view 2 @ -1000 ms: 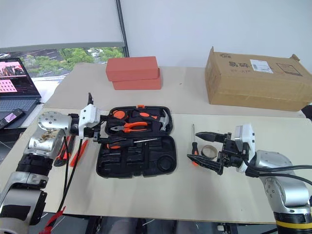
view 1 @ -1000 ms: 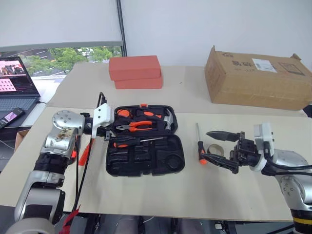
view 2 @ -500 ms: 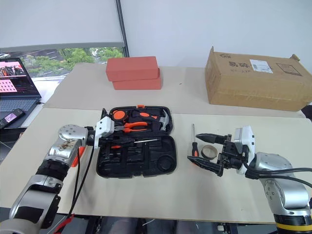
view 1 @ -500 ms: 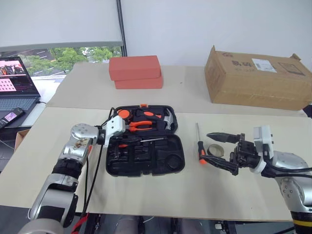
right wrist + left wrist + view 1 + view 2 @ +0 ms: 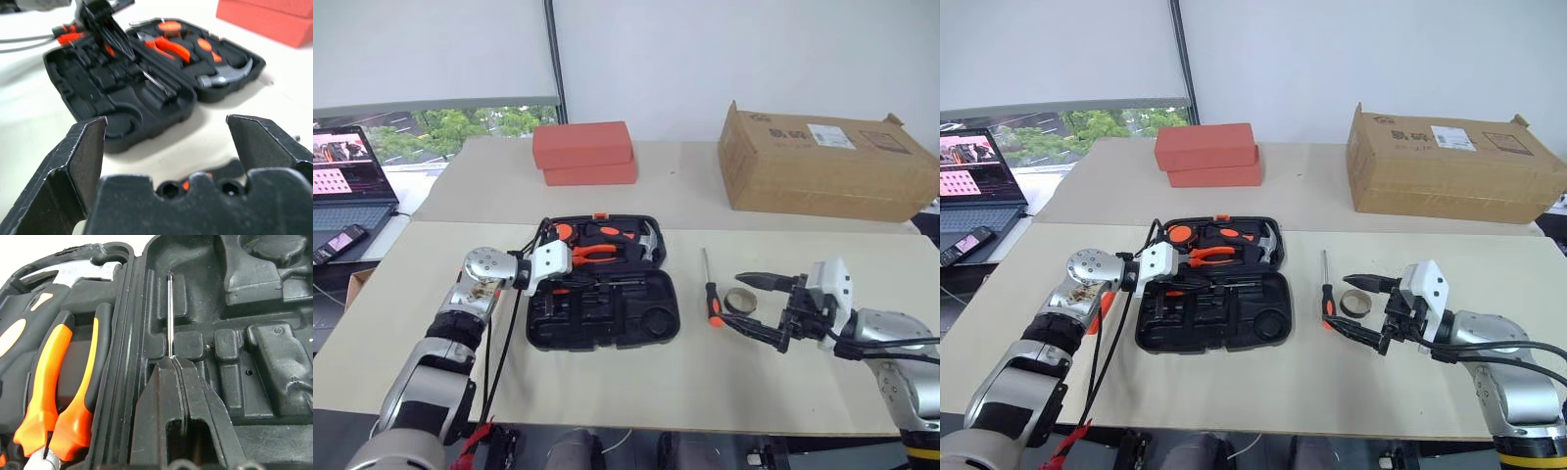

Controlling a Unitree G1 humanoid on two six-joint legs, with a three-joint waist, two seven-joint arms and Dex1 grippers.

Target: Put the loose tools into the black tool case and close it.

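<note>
The black tool case [image 5: 646, 328] lies open and flat, with pliers and a hammer in its far half. One screwdriver [image 5: 612, 281] rests in the near half beside the hinge, its shaft [image 5: 169, 313] in a groove. My left gripper [image 5: 172, 361] is shut, its tips right over that screwdriver; I cannot tell whether they touch. To the right of the case, a second screwdriver [image 5: 714, 302] and the tape ring [image 5: 741, 300] lie on the table. My right gripper [image 5: 734, 300] stands open and empty just above them. An orange tool [image 5: 1103, 299] peeks out behind my left forearm.
Two stacked red-orange blocks [image 5: 584, 152] sit behind the case and a cardboard box [image 5: 822, 162] stands at the back right. A laptop [image 5: 347, 171] and a phone [image 5: 340, 242] are at the far left. The table's front edge runs close below the case.
My left gripper shut and came down and to the right onto the screwdriver, which stayed put in the case. The right gripper sank slightly, still open. The camera shifted a little.
</note>
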